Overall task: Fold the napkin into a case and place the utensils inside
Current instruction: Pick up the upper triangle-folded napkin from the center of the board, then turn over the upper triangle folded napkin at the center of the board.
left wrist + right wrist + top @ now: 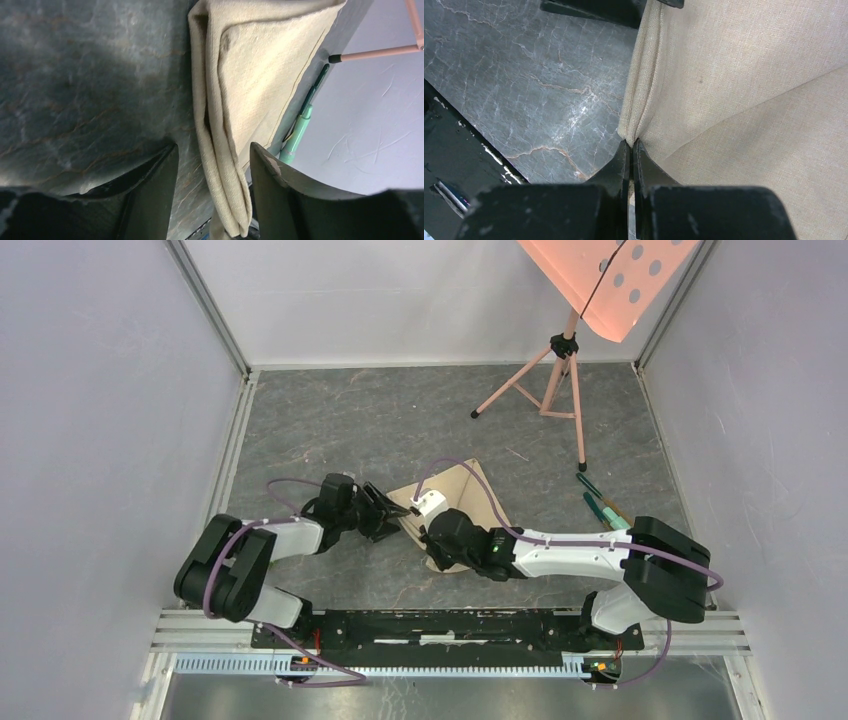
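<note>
Your right gripper (630,144) is pinched tight on the napkin (734,75) fold. Your left gripper (212,150) gapes wide, cloth edge between its jaws (not clamped). Pull now and that loose end probably drags, wrecking the fold.

A plain, unpatterned beige napkin (458,490) lies on a dark grey surface (380,420) veined with pale, marble-like lines and faint rusty streaks. The left arm (280,540) and right arm (570,552) are black and white with purple cables (470,468), and the left pincer (212,150) and right pincer (630,150) are matt black. Behind are a pale pink tripod (555,380), a salmon-orange panel (600,280) dotted with round holes and a mint-green cylinder (296,135), between pale lavender-grey walls (100,390).
</note>
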